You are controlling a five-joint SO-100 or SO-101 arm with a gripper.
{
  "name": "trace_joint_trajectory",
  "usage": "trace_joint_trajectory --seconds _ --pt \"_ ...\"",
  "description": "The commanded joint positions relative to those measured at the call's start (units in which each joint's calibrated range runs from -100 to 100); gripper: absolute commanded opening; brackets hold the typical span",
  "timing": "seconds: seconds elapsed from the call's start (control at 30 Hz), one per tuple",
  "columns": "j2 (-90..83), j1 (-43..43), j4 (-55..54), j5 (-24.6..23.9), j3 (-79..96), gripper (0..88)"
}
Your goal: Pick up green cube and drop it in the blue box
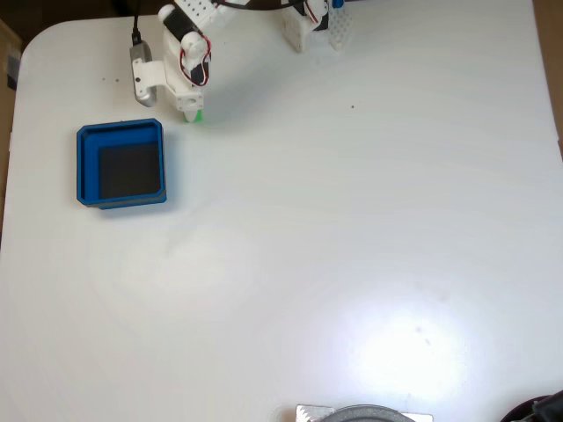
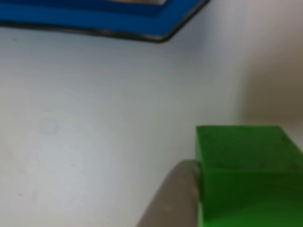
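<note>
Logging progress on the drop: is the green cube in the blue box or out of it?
Out. In the fixed view the green cube is held in the gripper, apart from the blue box, whose dark floor is bare.

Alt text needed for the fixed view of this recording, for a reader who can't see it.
Seen from above, a white arm's end effector reaches down onto the green cube near the top left of a white table. The empty blue box sits just below and left of it.
</note>
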Motion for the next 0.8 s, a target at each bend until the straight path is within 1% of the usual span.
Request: trace_joint_trajectory --seconds 0.0,0.3,0.57,0.67,0.77 --pt "-10.62 0.14 0.08 0.15 -0.53 4.4" --pt "-23.41 0.22 0.00 0.15 -0.62 4.4" --pt "-23.58 -0.09 -0.73 0.59 -1.25 4.7" --pt "-23.58 -0.09 -0.73 2.88 -1.25 4.7" --pt "-23.58 -0.17 -0.73 6.84 -1.25 4.7"
